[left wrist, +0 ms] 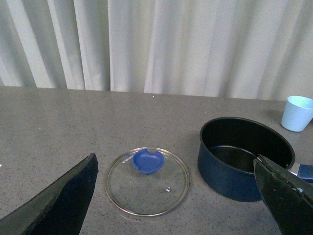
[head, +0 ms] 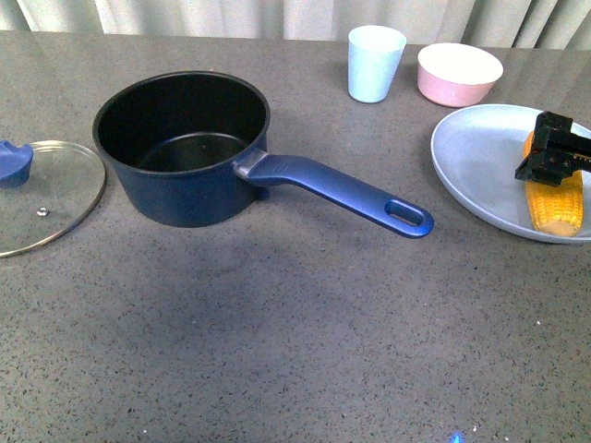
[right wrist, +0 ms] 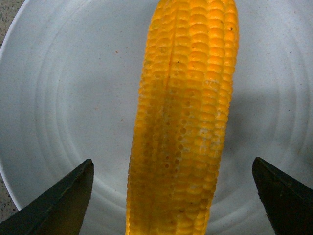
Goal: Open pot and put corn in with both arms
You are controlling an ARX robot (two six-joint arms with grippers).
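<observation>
The dark blue pot [head: 185,152] stands open on the grey table, its long handle [head: 346,192] pointing right. Its glass lid [head: 42,192] with the blue knob [head: 13,161] lies flat to the pot's left. In the left wrist view the lid [left wrist: 146,180] and pot [left wrist: 244,155] show beyond my open left gripper [left wrist: 178,203], which holds nothing. The yellow corn [head: 556,198] lies on a pale blue plate [head: 480,166] at the right. My right gripper [head: 552,148] hangs open directly over the corn [right wrist: 188,117], one finger on each side, apart from it.
A light blue cup [head: 375,63] and a pink bowl [head: 459,74] stand at the back right, behind the plate. Pale curtains hang behind the table's far edge. Bare grey tabletop [head: 277,351] spreads in front of the pot.
</observation>
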